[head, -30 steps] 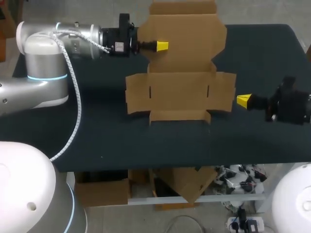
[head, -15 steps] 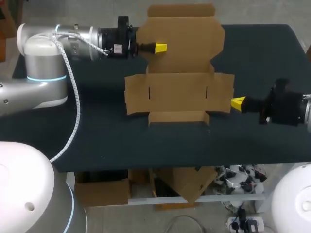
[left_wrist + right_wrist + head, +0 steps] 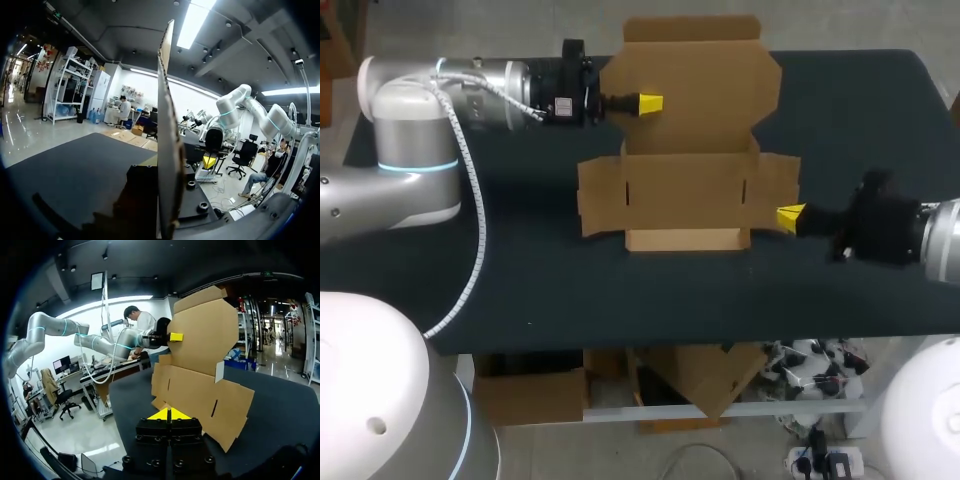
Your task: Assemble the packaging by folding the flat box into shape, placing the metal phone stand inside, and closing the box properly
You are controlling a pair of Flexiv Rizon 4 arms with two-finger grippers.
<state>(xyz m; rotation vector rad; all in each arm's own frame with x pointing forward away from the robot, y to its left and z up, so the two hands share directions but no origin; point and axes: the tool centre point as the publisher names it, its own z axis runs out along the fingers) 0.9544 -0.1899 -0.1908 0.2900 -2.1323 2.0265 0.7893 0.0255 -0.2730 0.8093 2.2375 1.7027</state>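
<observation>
the cardboard box lies part-folded in the middle of the table. its front flap on the near side stands up from the base. beside it the right gripper comes in from the side with its yellow tips pinched together and nothing between them. it sits at the lower corner of the right side flap, which looks to me like a blunt nose meant for nudging that flap upward rather than gripping it. the left side flap lies flat, with nothing near it.

further back the big back panel is tipped up off the surface. the left gripper appears clamped on its left edge: one tip shows on the face, and the board runs edge-on straight out from that wrist. i take it the panel is held so the walls can be raised against it.

the metal phone stand is nowhere on the table that i can see. the surface is a dark matte cover, so the brown board stands out sharply.
</observation>
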